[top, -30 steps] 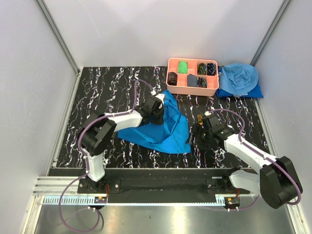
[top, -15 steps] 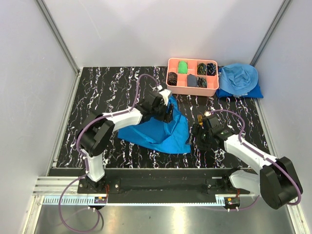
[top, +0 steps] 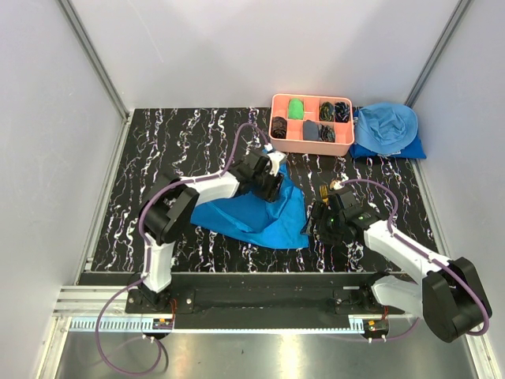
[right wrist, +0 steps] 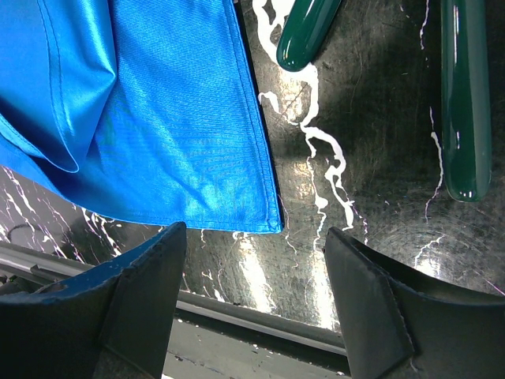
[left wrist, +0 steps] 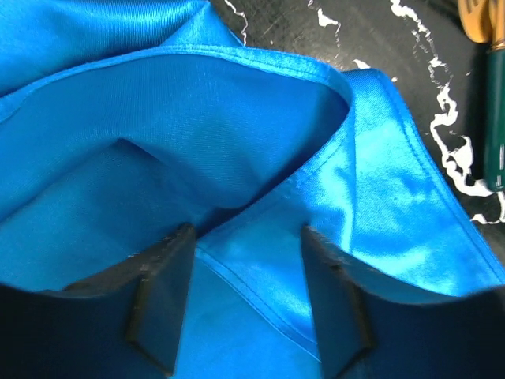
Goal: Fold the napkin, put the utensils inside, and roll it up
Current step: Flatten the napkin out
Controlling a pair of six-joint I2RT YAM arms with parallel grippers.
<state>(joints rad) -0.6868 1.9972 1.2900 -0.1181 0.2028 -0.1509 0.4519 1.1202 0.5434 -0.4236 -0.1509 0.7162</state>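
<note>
Counts first: one royal-blue napkin (top: 252, 213) of thin, shiny cloth, two slim utensils (top: 326, 192) with gold heads and dark green handles, one pink divided plastic tray (top: 312, 148), one paler sky-blue heap of cloth (top: 384, 126), and two white arms. The napkin lies rumpled near the middle of the black, white-veined marble-pattern surface (top: 181, 134), partly doubled over itself, with one point reaching toward the tray at the far edge. The utensils lie just beside its right side, between it and the right edge. The sky-blue heap sits in the far right corner, touching the tray. The left fingers (top: 272, 181) are over the napkin's far part, and the right fingers (top: 322, 219) are by its near right corner. The left wrist view shows the napkin (left wrist: 260, 158) close up: a stitched hem curls over a hollow fold, and the left fingers (left wrist: 158, 300) stand apart above it, released, pinching nothing. Only the right wrist view shows the napkin's (right wrist: 158, 118) straight hemmed corner lying flat, two rounded green handle ends (right wrist: 308, 31) apart from it, and the right fingers (right wrist: 371, 300) spread wide over bare surface, holding nothing.
</note>
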